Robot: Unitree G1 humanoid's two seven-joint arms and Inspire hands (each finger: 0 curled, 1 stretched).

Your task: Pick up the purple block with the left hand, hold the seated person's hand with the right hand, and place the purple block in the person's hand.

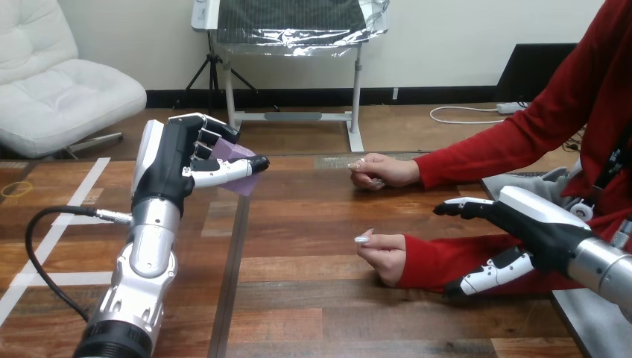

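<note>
Observed: the left hand (175, 160) has the purple block (240, 154) in its grasp at the left of the table (313, 298), well apart from both of the person's hands. Its fingers (205, 138) curl down over the block's top and far side, and the thumb (227, 171) lies straight across the front. The block is pinched between them, with a corner showing above the thumb and another below it. The block sits out toward the fingertips rather than deep in the palm. Its lower edge is clear of the table. The right hand (540, 220) stands at the right side with fingers straight and spread from the thumb, holding nothing. It hangs over the red sleeve (447, 261) behind the person's nearer hand (384, 257), and none of its fingers wrap that hand or the wrist. That nearer hand rests on the table loosely curled, and the person's farther hand (381, 171) lies beyond it, also loosely closed. Assessment: the pick-up appears done, and the step in hand is taking the person's hand with the right hand. To do it well, the right hand should come forward along the sleeve to the nearer hand and close gently from beneath or beside it, leaving the palm free to receive. The left hand should keep its pinch steady and wait until that hold is secure. With so shallow a pinch, a sudden swing could tip the block out.
</note>
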